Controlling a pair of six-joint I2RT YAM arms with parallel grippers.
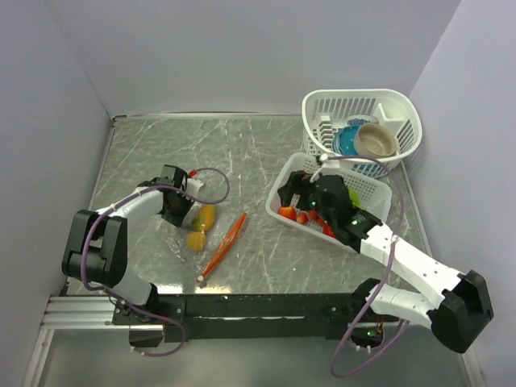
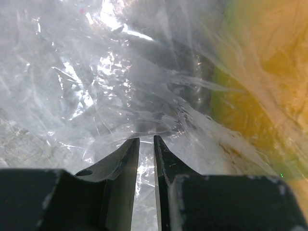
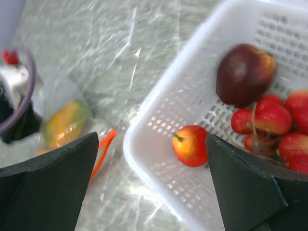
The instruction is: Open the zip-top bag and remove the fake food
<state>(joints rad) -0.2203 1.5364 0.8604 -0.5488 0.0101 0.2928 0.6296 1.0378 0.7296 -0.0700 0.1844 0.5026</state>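
The clear zip-top bag lies on the table at the left, its orange-red zip strip pointing toward the front. Yellow and orange fake food sits inside it. My left gripper is at the bag's left edge. In the left wrist view the left gripper is nearly shut at the bag's crinkly film, with a yellow fruit behind the plastic. My right gripper hangs wide open over the white tray. A red-orange fruit lies loose in the tray beside its right finger.
The slotted white tray at the right also holds a dark red apple and several strawberries. Behind it stands a white basket with a blue bowl and a beige bowl. Walls close off the left, back and right.
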